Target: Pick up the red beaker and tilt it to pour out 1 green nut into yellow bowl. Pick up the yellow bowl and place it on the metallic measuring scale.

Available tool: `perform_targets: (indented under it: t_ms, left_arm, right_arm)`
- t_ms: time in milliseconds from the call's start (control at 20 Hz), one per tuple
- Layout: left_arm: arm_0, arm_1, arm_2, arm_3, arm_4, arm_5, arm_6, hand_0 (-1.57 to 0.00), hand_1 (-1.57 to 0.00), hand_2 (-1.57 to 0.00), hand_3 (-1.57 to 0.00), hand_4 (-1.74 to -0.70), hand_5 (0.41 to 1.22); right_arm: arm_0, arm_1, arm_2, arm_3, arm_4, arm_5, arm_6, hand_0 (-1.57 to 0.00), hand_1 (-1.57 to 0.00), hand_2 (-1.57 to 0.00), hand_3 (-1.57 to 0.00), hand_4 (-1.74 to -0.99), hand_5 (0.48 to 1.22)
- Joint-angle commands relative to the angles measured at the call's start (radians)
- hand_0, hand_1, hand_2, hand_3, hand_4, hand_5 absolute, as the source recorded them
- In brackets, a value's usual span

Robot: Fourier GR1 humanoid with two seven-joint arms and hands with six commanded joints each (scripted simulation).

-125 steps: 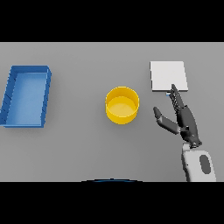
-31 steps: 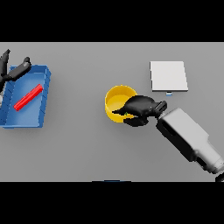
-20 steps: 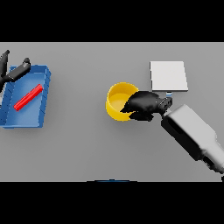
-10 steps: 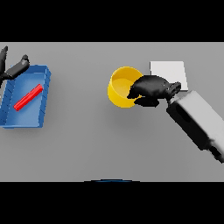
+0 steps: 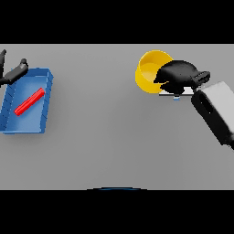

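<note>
head view: right hand (image 5: pixel 179 74) grips round yellow bowl (image 5: pixel 150 69).

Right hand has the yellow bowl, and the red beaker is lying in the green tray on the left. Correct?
Not quite: the tray is blue, not green. The head view shows the red beaker lying inside it on the left, and the right hand gripping the yellow bowl.

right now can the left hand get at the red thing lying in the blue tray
Probably yes. The left hand sits at the blue tray's upper left corner, and the red beaker lies flat inside the open tray with nothing covering it. The right hand is far off, busy with the yellow bowl.
</note>
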Motion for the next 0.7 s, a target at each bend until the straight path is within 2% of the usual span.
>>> perform_targets:
  t_ms: [0,150,200,350,600,650]
  left_arm:
    - [-0.006,0.004,0.004,-0.002,0.005,-0.008,0.006,0.0,0.0,0.0,0.0,-0.8,0.754]
    - [-0.014,-0.004,0.001,-0.001,0.003,-0.006,0.02,0.0,0.0,0.0,0.0,-0.8,0.753]
    - [-0.006,0.011,0.008,-0.02,0.014,0.001,0.029,0.0,0.0,0.0,0.0,-0.81,0.752]
    - [0.007,0.023,0.009,-0.045,0.016,0.018,0.042,0.0,0.0,0.0,0.0,-0.82,0.762]
    - [0.003,0.028,0.006,-0.061,0.017,0.028,0.075,0.0,0.0,0.0,0.0,-0.84,0.772]
    - [0.004,0.028,0.011,-0.052,0.02,0.023,0.064,0.0,0.0,0.0,0.0,-0.84,0.775]
  right_arm:
    - [-0.022,0.0,-0.003,0.037,0.007,-0.012,0.004,-1.56,-1.57,-1.57,-1.34,-1.724,1.221]
    - [-0.017,-0.007,0.007,0.067,0.004,-0.027,-0.025,-1.56,-1.57,-1.57,-1.27,-1.723,1.221]
    - [-0.025,-0.004,0.007,0.087,0.004,-0.034,-0.038,-1.57,-1.55,-1.57,-1.33,-1.725,1.221]
    - [-0.058,0.0,-0.015,0.237,0.024,-0.097,-0.002,-1.54,-1.46,-1.53,-1.45,-1.727,1.221]
    - [-0.07,0.002,-0.017,0.369,0.029,-0.143,-0.042,-1.51,-1.37,-1.45,-1.53,-1.73,1.221]
    - [-0.077,0.001,-0.017,0.393,0.032,-0.15,-0.044,-1.5,-1.34,-1.43,-1.54,-1.73,1.221]
